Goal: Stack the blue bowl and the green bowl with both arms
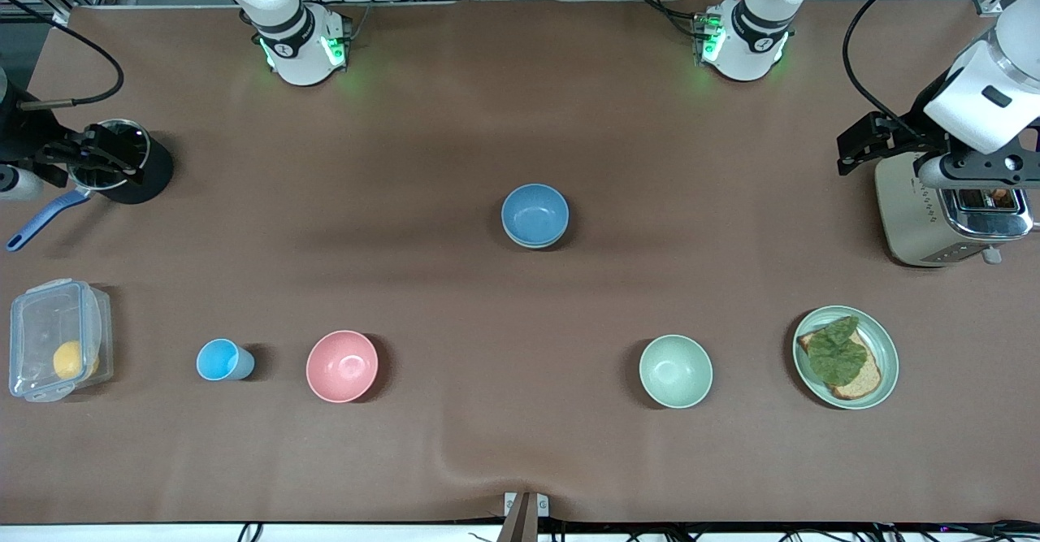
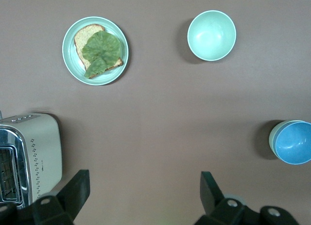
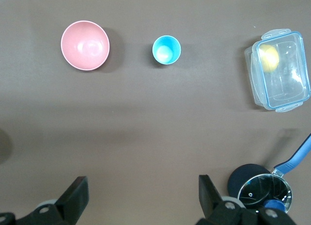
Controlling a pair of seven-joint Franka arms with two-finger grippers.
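Observation:
The blue bowl (image 1: 535, 214) (image 2: 294, 143) stands upright mid-table, nested in a pale green bowl whose rim (image 2: 272, 137) shows round it. A second green bowl (image 1: 675, 370) (image 2: 212, 35) stands alone, nearer the front camera and toward the left arm's end. My left gripper (image 2: 144, 179) (image 1: 869, 145) hangs open and empty high over the table beside the toaster, well away from both bowls. My right gripper (image 3: 142, 181) (image 1: 97, 156) hangs open and empty at the right arm's end, by the pan.
A toaster (image 1: 934, 217) (image 2: 34, 152) stands at the left arm's end. A green plate (image 1: 890, 355) (image 2: 68, 55) carries bread and lettuce. A pink bowl (image 1: 342, 366) (image 3: 85, 45), light-blue cup (image 1: 221, 360) (image 3: 166, 49), clear box (image 1: 57, 351) (image 3: 279, 72) and blue-handled pan (image 1: 122, 160) (image 3: 265, 191) lie toward the right arm's end.

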